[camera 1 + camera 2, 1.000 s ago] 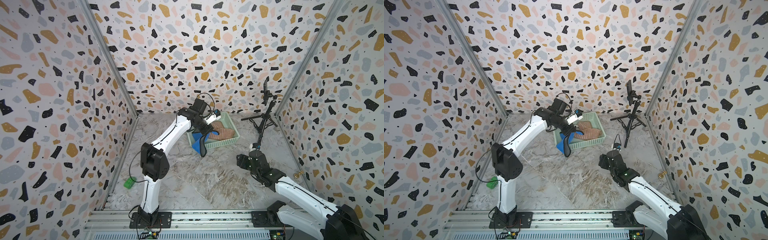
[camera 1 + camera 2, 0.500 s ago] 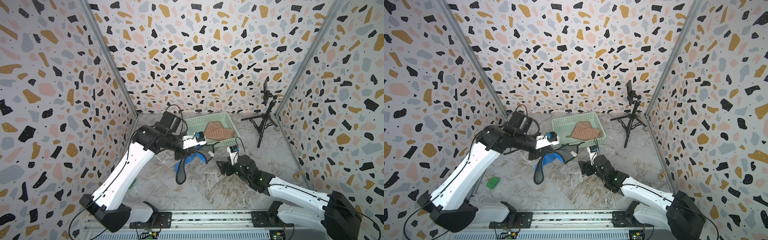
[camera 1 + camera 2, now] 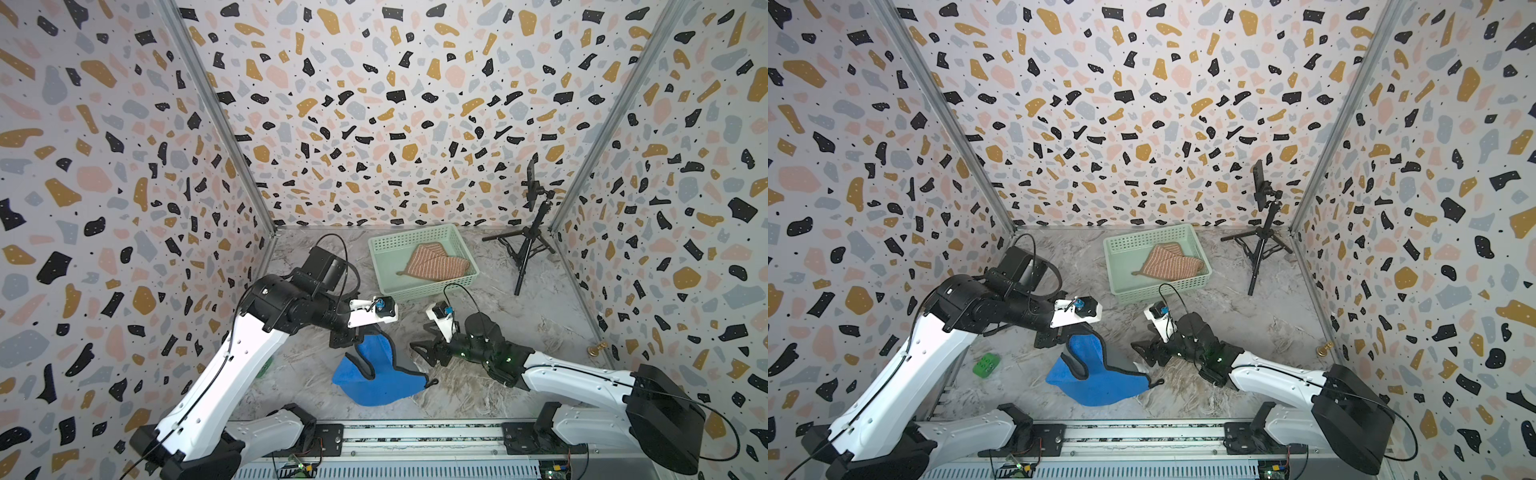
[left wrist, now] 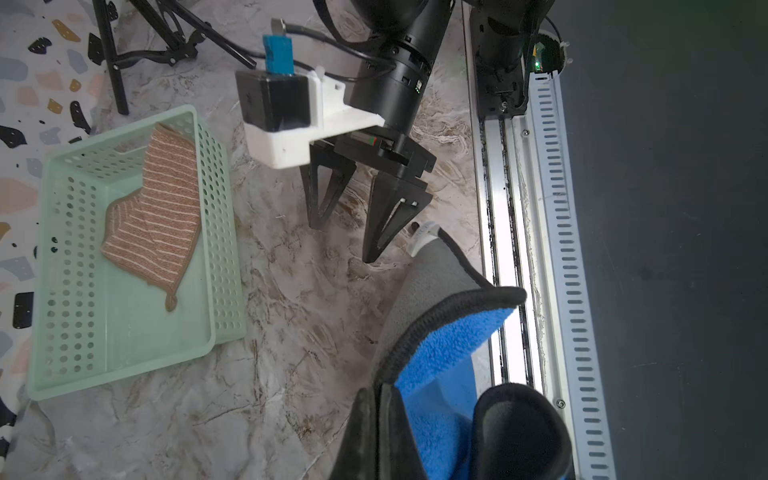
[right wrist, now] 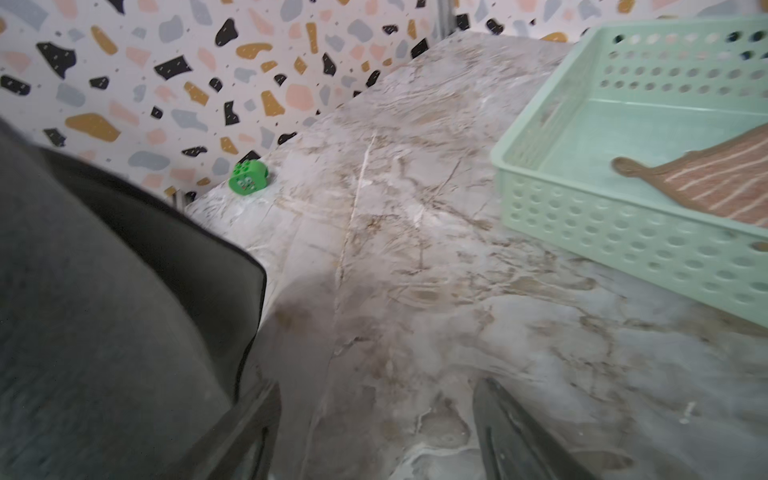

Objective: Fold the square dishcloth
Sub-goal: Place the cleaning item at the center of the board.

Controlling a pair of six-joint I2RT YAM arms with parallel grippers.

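The square dishcloth (image 3: pixel 384 384) (image 3: pixel 1100 384) is blue with a black hem and a grey back. It is crumpled: its lower part hangs in the air over the marble table near the front, and one edge is lifted. My left gripper (image 3: pixel 351 338) (image 3: pixel 1054 338) (image 4: pixel 380 397) is shut on that lifted hem, with blue pile (image 4: pixel 440 345) right beside the jaws. Just right of the cloth's raised grey side (image 5: pixel 104 311), my right gripper (image 3: pixel 419 353) (image 3: pixel 1142 351) (image 4: pixel 343 243) (image 5: pixel 374 388) stands open, low over the table, with nothing between its fingers.
A mint green basket (image 3: pixel 432 286) (image 3: pixel 1163 286) at the back holds a brown striped cloth (image 3: pixel 436 264) (image 3: pixel 1171 262). A black tripod (image 3: pixel 528 249) stands at the back right. A green toy block (image 3: pixel 986 365) (image 5: pixel 248 178) lies by the left wall. A small brass object (image 3: pixel 597 348) sits at the right wall.
My left arm has swung from the basket toward the front, bringing the blue dishcloth through the air over the table. My right gripper has moved left to the cloth's edge.
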